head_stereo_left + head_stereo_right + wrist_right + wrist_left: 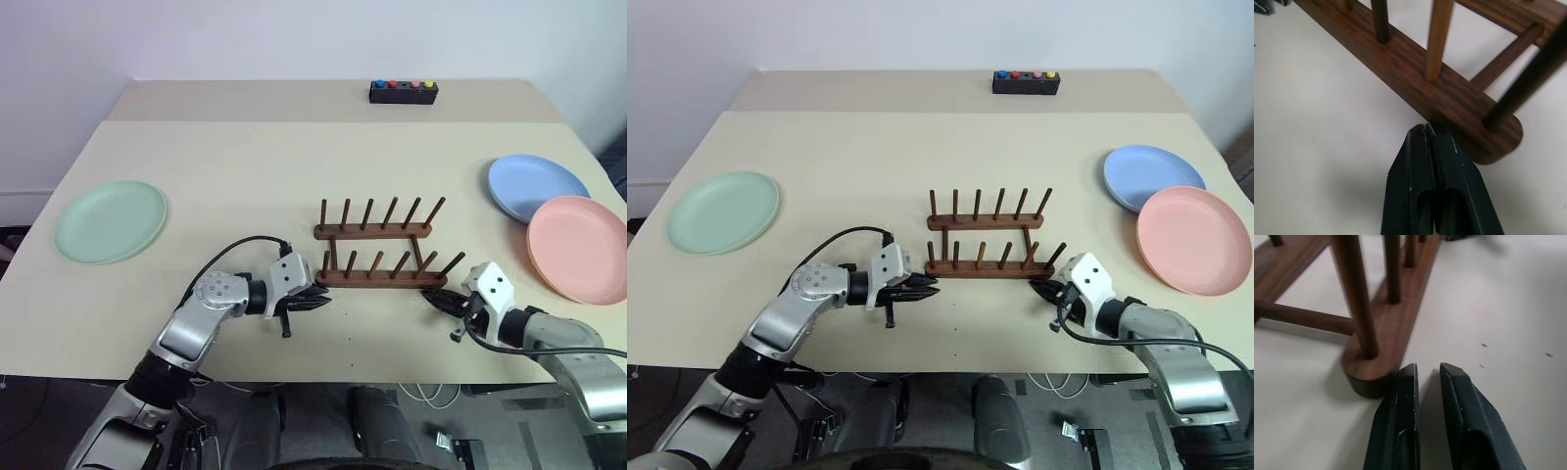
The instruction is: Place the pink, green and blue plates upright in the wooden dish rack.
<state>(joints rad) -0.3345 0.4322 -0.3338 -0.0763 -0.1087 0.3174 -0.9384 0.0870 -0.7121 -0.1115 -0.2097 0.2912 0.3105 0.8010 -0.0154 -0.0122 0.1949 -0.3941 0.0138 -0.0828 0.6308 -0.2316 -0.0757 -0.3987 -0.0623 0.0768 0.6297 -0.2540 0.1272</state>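
The wooden dish rack (377, 250) stands empty at the table's middle front. The green plate (110, 221) lies flat at the far left. At the right the blue plate (537, 186) lies flat with the pink plate (578, 247) overlapping its near rim. My left gripper (318, 302) rests low at the left end of the rack's near rail (1396, 318). Its fingers (1406, 382) are almost together, with a thin gap and nothing between them. My right gripper (431, 297) is shut and empty, and its tip (1427, 128) touches the right end of the same rail (1415, 68).
A black box with coloured buttons (403, 91) sits at the table's back edge. Bare tabletop lies between the rack and the plates on both sides. The table's front edge runs under both forearms.
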